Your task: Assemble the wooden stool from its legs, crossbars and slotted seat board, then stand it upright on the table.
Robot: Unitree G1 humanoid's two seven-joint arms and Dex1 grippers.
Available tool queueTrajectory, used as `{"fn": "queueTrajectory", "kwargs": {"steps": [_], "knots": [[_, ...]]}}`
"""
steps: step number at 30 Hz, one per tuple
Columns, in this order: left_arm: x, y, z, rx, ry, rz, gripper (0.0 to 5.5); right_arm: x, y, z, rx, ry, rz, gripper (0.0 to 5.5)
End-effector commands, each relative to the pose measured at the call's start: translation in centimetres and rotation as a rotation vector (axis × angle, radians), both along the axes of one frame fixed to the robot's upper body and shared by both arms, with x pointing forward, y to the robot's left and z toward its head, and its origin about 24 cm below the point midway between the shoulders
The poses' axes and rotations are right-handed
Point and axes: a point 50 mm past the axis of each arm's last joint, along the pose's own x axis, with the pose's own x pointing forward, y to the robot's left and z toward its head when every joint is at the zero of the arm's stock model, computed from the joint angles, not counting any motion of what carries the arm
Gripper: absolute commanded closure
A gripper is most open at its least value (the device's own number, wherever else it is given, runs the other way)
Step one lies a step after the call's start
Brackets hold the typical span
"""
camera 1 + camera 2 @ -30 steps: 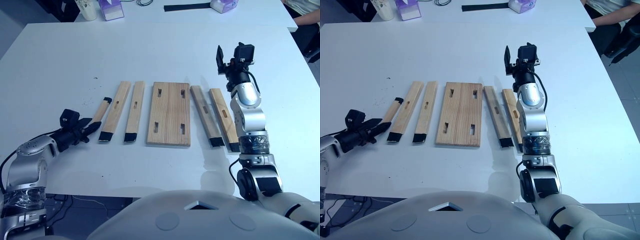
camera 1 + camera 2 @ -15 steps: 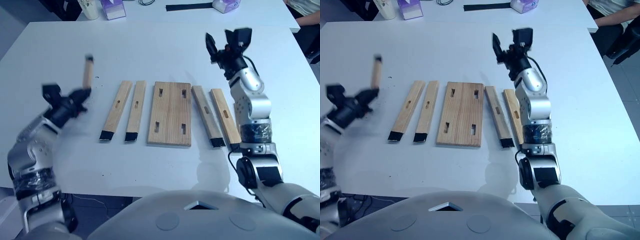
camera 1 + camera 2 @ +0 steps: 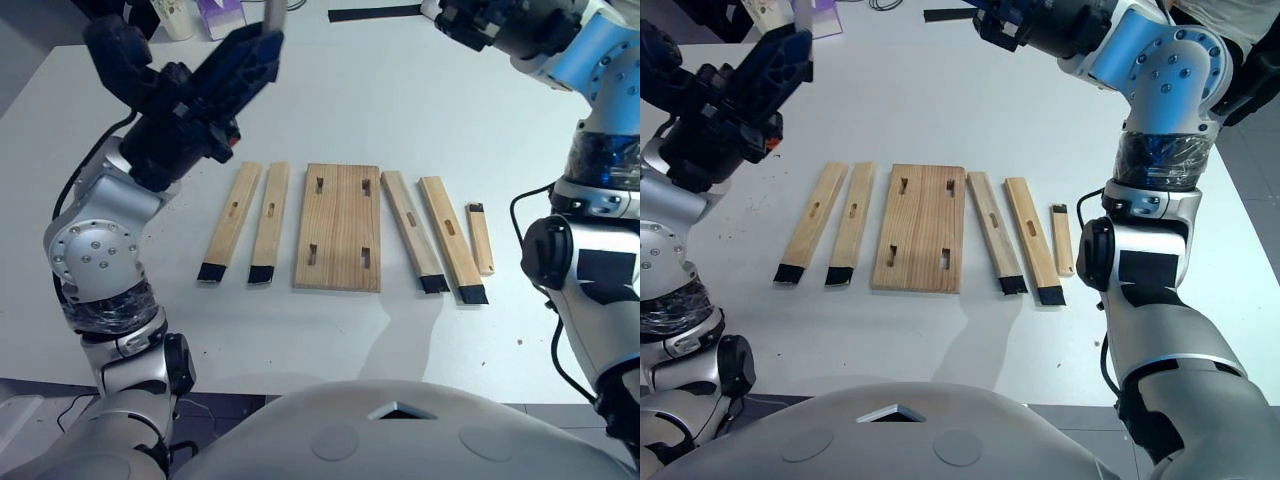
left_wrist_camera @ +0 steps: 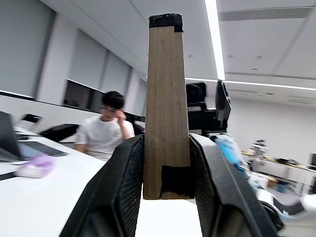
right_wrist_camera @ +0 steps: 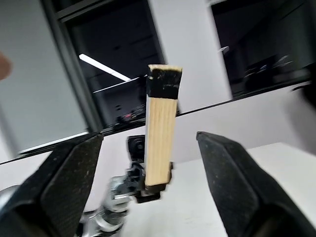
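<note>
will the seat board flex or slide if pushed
Probably stiff: the seat board looks like solid planked wood. Lying flat on the smooth white table, it would likely slide rather than tip. Its width may make it awkward to pinch across.

- Purple box at the far side, just beside a white container.
- Black strip lying flat, well apart to their right.
</note>
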Motion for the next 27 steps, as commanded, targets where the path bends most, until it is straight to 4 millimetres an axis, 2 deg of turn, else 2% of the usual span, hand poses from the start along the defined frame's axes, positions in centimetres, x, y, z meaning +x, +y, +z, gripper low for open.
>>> {"fn": "queueTrajectory", "kwargs": {"steps": [1, 14, 27], "knots": [[-1.0, -1.2, -0.4, 0.010, 0.006, -0.096, 4.19, -0.6, 0.9, 1.3, -0.050, -0.057, 0.077, 1.99], [-2.0, -1.7, -2.2, 0.088, 0.039, -0.131, 4.19, -0.9, 1.2, 1.3, -0.112, -0.093, 0.142, 1.99], [-2.1, -1.5, -2.3, 0.115, 0.025, -0.117, 4.19, -0.6, 0.9, 0.0, -0.170, -0.096, 0.115, 3.96]]}}
